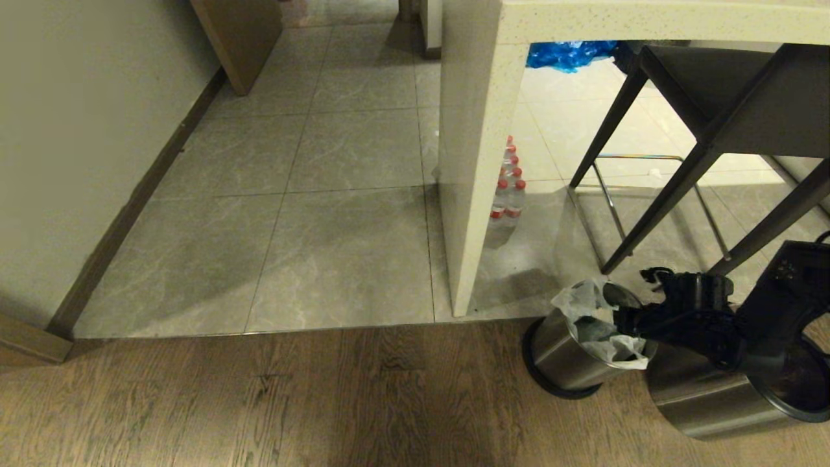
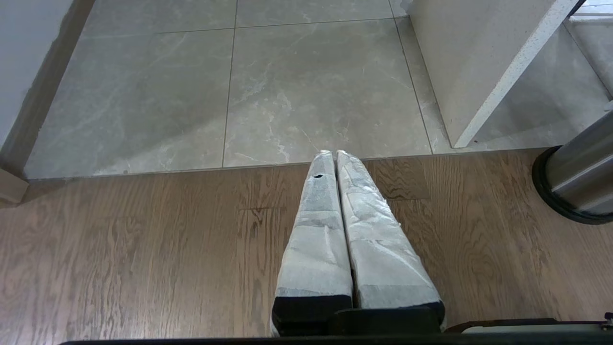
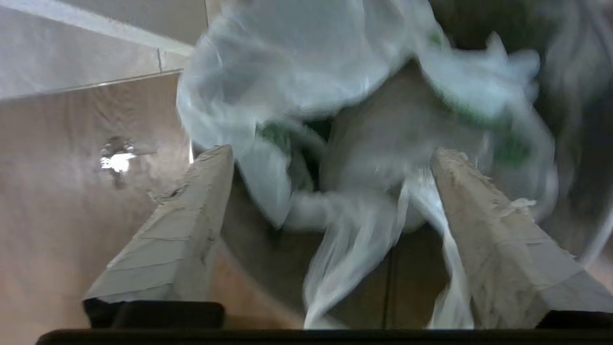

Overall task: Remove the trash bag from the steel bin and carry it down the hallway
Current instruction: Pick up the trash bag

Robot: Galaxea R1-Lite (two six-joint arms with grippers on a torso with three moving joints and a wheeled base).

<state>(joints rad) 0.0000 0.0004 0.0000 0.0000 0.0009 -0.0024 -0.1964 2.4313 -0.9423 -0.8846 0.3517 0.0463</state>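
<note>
So the right gripper (image 1: 621, 319) is reaching in from the right side and hovering right at the mouth of the steel bin (image 1: 570, 353), which is sitting on the wood floor (image 1: 259, 402) near the right, just in front of the white counter panel (image 1: 473, 162). The trash bag (image 1: 600, 324) is still sitting in that bin, with its crumpled white plastic bunching up over the rim and spilling a bit toward the gripper. In the right wrist view the two taped fingers (image 3: 167, 239) are standing wide apart, released, with the bag (image 3: 335, 120) and its green print filling the space ahead of them; a strip of plastic is hanging down between the fingers, but they aren't clamping on it, and the view is too smeary to say if anything is touching. A second, bigger steel can (image 1: 733, 389) is standing just to the right of the bin, partly under the right arm. The left gripper (image 2: 334, 154) is hanging over the wood floor on the left side, its white-wrapped fingers (image 2: 311, 230) pressed together with nothing between them, well apart from the bin. Farther away, the hallway (image 1: 337, 194) is stretching off on grey marbled tiles along the cream wall, a pack of water bottles (image 1: 509, 188) is sitting behind the counter panel, a dark stool (image 1: 713, 130) is standing to the far right, and a blue plastic bag (image 1: 567, 53) is peeking out beyond it.
</note>
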